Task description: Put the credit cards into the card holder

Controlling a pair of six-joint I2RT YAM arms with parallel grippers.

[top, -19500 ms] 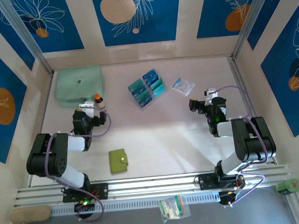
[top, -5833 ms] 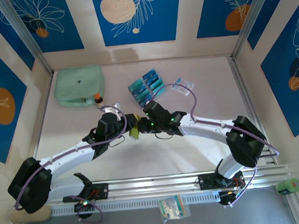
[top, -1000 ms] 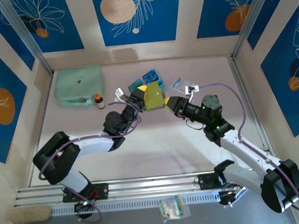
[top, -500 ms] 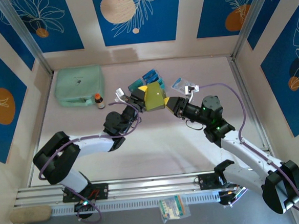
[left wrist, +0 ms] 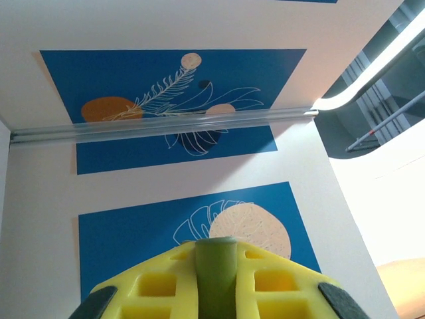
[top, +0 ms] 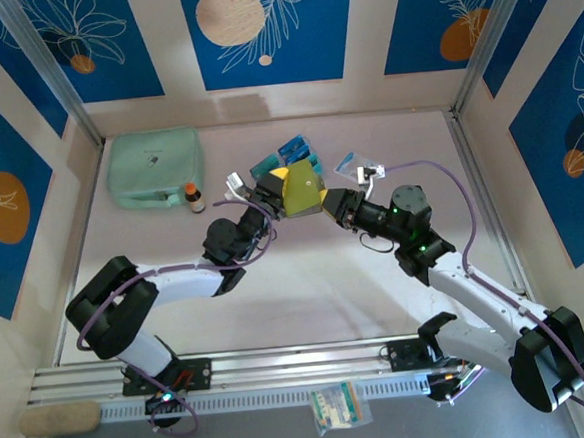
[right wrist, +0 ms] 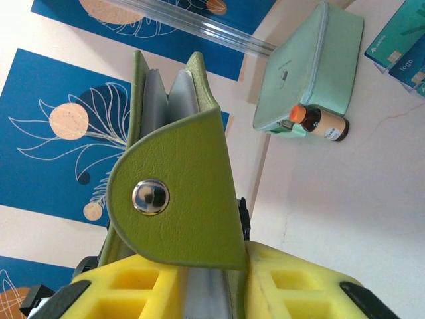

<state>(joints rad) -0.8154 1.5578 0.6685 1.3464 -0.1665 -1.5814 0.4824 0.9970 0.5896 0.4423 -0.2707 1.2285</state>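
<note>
The olive-green card holder (top: 301, 189) hangs in the air over the middle of the table, held between both grippers. My left gripper (top: 274, 188) is shut on its left edge; a green strip (left wrist: 216, 272) sits pinched between the yellow fingers (left wrist: 149, 289). My right gripper (top: 328, 202) is shut on the right side. In the right wrist view the card holder (right wrist: 189, 193) stands partly open, its snap flap facing the camera and pale pockets between the fingers (right wrist: 292, 286). The teal and blue credit cards (top: 290, 162) stand in a clear tiered stand just behind.
A mint-green zip pouch (top: 154, 166) lies at the back left with a small brown bottle (top: 192, 197) in front of it. A white-and-blue packet (top: 354, 164) lies right of the stand. The pouch (right wrist: 309, 73) and bottle (right wrist: 319, 121) also appear beyond the right gripper.
The card holder, once flat on the table near the front, is now held up by both grippers. Over the last second the right gripper's jaws narrowed on it and edged slightly left.
</note>
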